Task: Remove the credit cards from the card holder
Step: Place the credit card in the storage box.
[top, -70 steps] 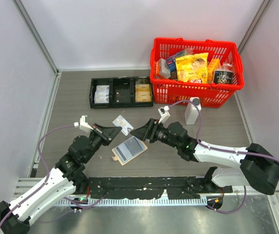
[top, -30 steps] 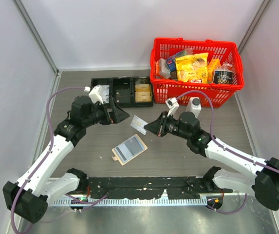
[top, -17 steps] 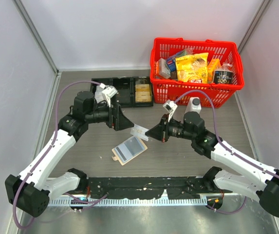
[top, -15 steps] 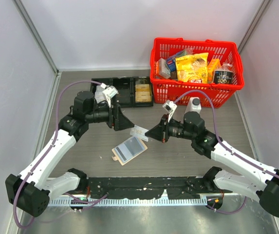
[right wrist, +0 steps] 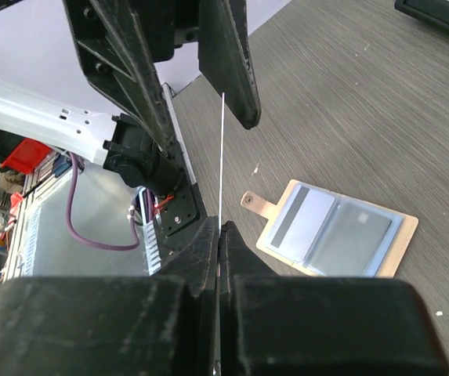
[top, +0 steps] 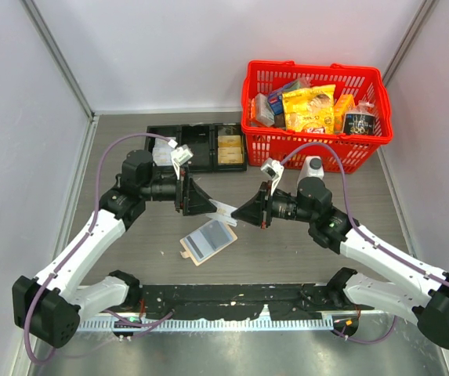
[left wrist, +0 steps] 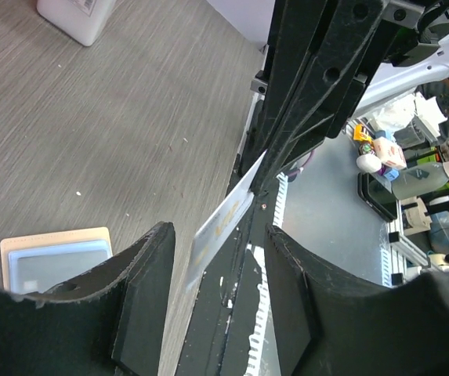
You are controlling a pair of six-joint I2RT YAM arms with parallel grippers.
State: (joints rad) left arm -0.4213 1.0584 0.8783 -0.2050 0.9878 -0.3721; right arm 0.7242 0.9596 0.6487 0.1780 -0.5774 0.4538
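Note:
The tan card holder (top: 207, 240) lies open and flat on the table, its pale blue-grey inside up. In the right wrist view the card holder (right wrist: 381, 249) has a pale card with a dark stripe (right wrist: 302, 223) in one pocket. My right gripper (top: 242, 214) is shut on a white credit card (top: 222, 208) and holds it in the air above the holder. The card is edge-on (right wrist: 221, 149) in that wrist view. My left gripper (top: 207, 205) faces it, open. The card (left wrist: 226, 222) lies between its fingers (left wrist: 147, 266) with a gap on each side.
A black three-compartment tray (top: 195, 147) sits behind the left arm. A red basket (top: 316, 149) full of packets stands at the back right, with a white bottle (top: 310, 168) in front of it. The arms' base rail (top: 232, 298) runs along the near edge.
My left gripper has swung right until its fingers straddle the card, and its jaws have opened. The right gripper closed on the card and shifted slightly.

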